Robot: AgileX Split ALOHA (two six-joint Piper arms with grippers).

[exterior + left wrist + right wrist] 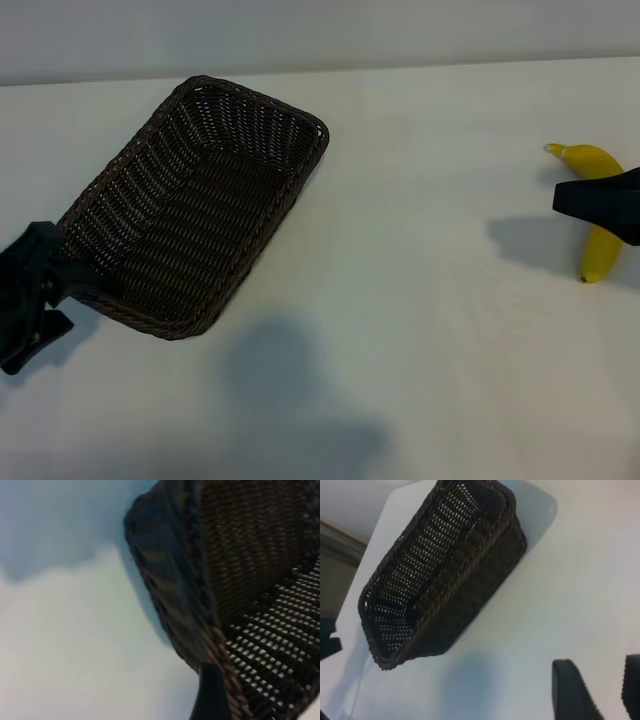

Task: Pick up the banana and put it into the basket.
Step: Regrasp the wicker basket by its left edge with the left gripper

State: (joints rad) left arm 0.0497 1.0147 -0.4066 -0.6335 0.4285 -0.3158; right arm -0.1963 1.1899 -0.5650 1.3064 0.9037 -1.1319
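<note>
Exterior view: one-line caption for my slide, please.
Left end effector at the empty basket's near corner; right end effector over the banana lying on the white table.

The banana (pixel 597 200) is bright yellow and curved. It lies on the white table at the far right, with its pointy stem end at the top and its middle hidden. The basket (pixel 190 205) is dark brown wicker, long with rounded corners. It sits slanted at the left, seemingly holding nothing, well apart from the banana.
</note>
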